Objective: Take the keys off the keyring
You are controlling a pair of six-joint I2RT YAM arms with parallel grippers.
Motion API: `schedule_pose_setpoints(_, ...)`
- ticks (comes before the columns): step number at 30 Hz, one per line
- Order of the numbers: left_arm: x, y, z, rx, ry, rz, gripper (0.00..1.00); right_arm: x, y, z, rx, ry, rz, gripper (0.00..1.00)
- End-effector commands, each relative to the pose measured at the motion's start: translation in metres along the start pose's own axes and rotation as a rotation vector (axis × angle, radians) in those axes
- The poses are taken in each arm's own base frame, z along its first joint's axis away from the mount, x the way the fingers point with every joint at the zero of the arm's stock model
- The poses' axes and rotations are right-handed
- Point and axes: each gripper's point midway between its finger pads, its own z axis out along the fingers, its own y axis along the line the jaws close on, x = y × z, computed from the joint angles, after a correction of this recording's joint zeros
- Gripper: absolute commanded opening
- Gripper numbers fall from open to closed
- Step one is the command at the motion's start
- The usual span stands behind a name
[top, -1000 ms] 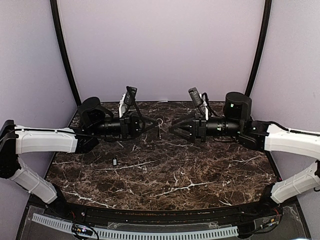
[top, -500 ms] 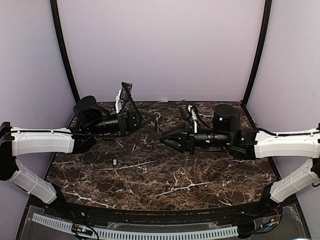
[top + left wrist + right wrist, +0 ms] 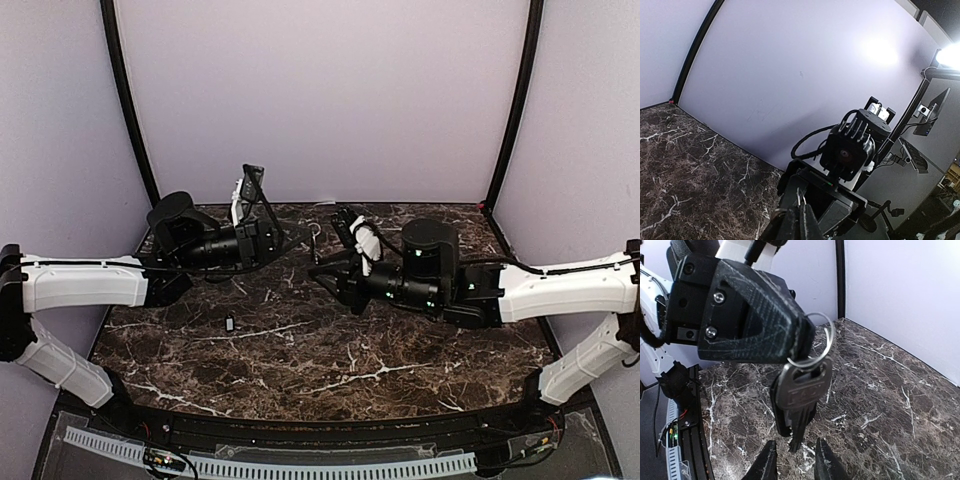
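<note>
Left gripper [image 3: 801, 335] is closed on the keyring [image 3: 812, 361], pinching the wire at its left side and holding it up off the table [image 3: 330, 350], near the centre. Ring sits roughly edge-on to my fingertips, most of the loop standing free to the right of the pinch. The keys [image 3: 801, 390] hang from the bottom of the loop, stacked one behind another, heads up at the wire, blades pointing down at the marble; long axis close to vertical. Right gripper [image 3: 792, 463] is open and holds nothing, and lies right of the ring and lower. In the right wrist view its two fingers [image 3: 766, 465] frame the blade tips just beyond them, not touching. So the keys lie straight ahead of my right fingers, blades running toward the gap. The right arm is the free one and the nearer to the blades. My read: the next move is a short advance along that line, closing on the front key low on its blade, clear of the ring.
</note>
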Motion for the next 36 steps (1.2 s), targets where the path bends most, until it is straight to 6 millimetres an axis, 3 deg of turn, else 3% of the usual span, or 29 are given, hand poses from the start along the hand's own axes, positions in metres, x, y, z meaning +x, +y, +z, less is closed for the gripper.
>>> schedule_pose_setpoints(1,-0.013,-0.013,-0.005,0.011,-0.035,0.020,0.00,-0.010,-0.015,0.001,0.149,-0.020,-0.068,0.25)
schedule_pose_setpoints(13,-0.011,-0.007,-0.004,-0.014,-0.036,0.000,0.00,-0.018,-0.015,0.003,0.232,-0.030,-0.139,0.23)
schedule_pose_setpoints(24,-0.011,-0.003,-0.005,-0.033,-0.044,-0.014,0.00,-0.005,-0.012,0.007,0.252,-0.002,-0.161,0.29)
schedule_pose_setpoints(36,-0.009,-0.001,-0.005,-0.039,-0.040,-0.020,0.00,-0.019,-0.021,-0.001,0.354,-0.047,-0.166,0.29)
